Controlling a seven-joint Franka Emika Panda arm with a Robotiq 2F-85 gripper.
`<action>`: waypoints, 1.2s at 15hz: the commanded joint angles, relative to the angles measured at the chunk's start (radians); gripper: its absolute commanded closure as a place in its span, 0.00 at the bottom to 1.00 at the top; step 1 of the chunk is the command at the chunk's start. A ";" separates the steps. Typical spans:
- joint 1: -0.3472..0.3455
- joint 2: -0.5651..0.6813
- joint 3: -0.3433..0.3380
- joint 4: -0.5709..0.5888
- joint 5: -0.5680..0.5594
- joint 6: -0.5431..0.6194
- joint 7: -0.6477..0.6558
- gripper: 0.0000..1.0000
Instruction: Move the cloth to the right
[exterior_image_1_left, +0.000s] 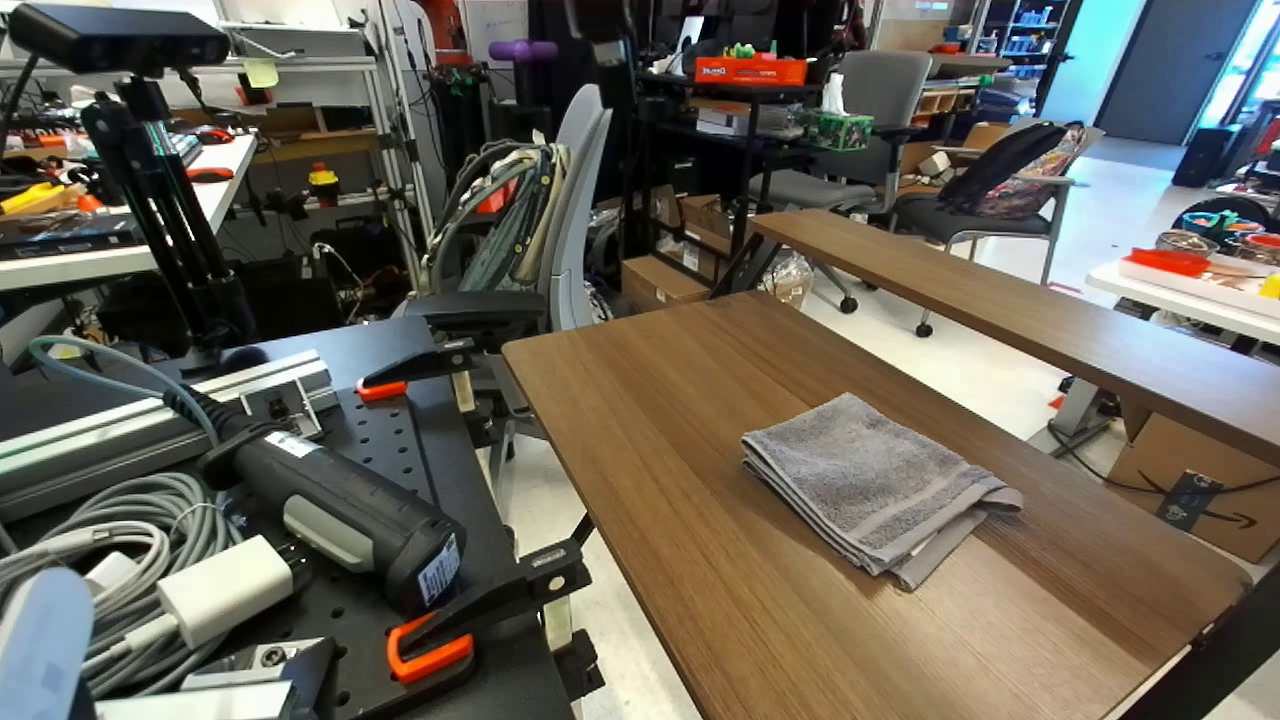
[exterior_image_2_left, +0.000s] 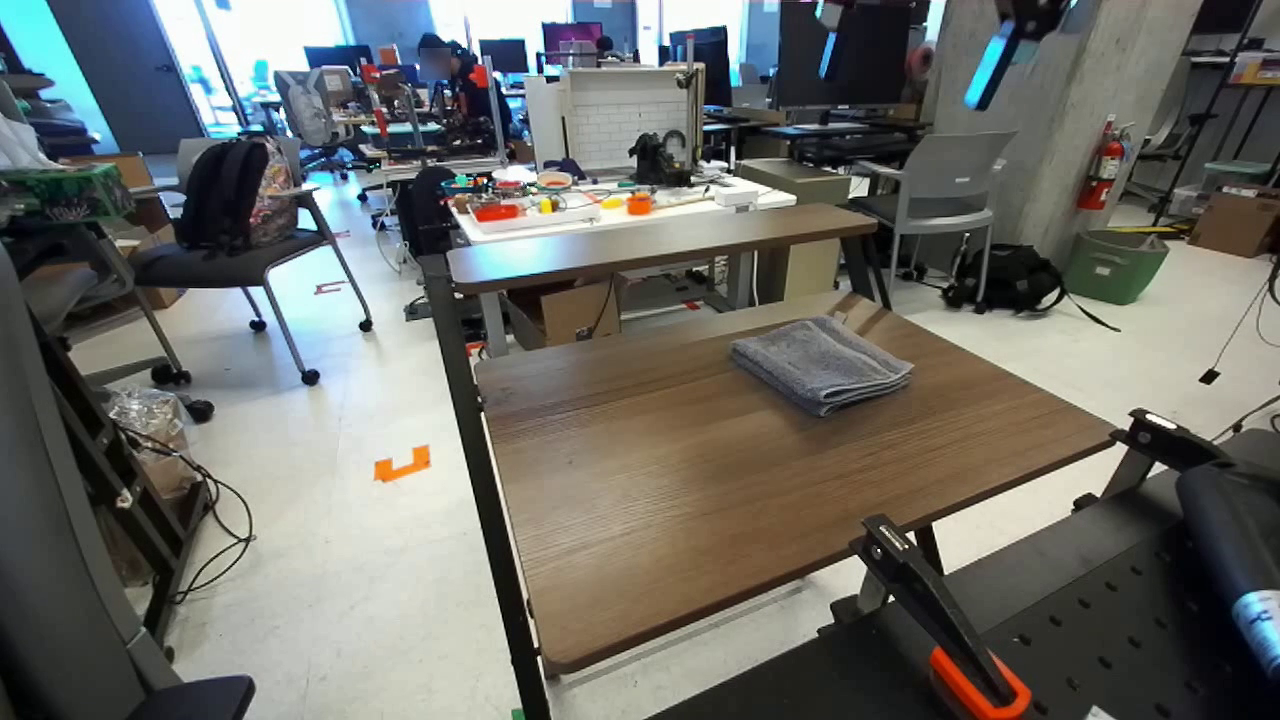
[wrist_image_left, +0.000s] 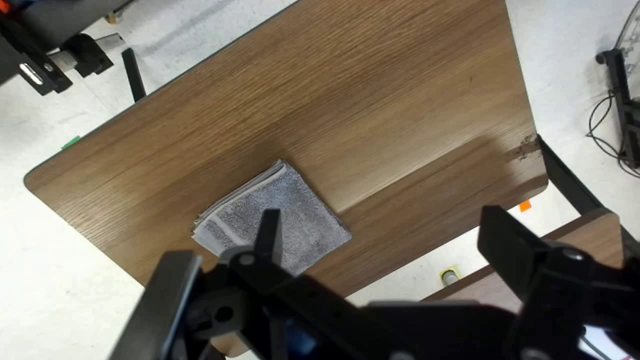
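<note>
The cloth is a grey, folded towel lying flat on the brown wooden table. It shows in both exterior views, toward the table's far edge (exterior_image_1_left: 880, 480) (exterior_image_2_left: 822, 362). In the wrist view the cloth (wrist_image_left: 300, 215) lies left of the middle, partly hidden behind one finger. My gripper (wrist_image_left: 381, 215) is open, with its fingers wide apart and nothing between them. The gripper (exterior_image_2_left: 902, 88) also shows at the top edge of an exterior view, high above the table and apart from the cloth. It is just in view at the top edge of the remaining exterior view.
The wooden table (exterior_image_2_left: 640, 500) has a raised narrow shelf (exterior_image_1_left: 1000, 300) along its far side. A black pegboard bench (exterior_image_1_left: 400, 440) with orange-tipped clamps (exterior_image_1_left: 430, 650), cables and a black handheld tool (exterior_image_1_left: 340, 510) stands beside it. A black post (exterior_image_2_left: 480, 480) rises at one table end.
</note>
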 joint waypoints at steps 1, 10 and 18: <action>0.002 0.173 -0.050 0.094 0.059 0.131 -0.059 0.00; -0.010 0.536 -0.129 0.409 0.159 0.116 -0.069 0.00; 0.000 0.705 -0.206 0.525 0.135 0.126 -0.039 0.00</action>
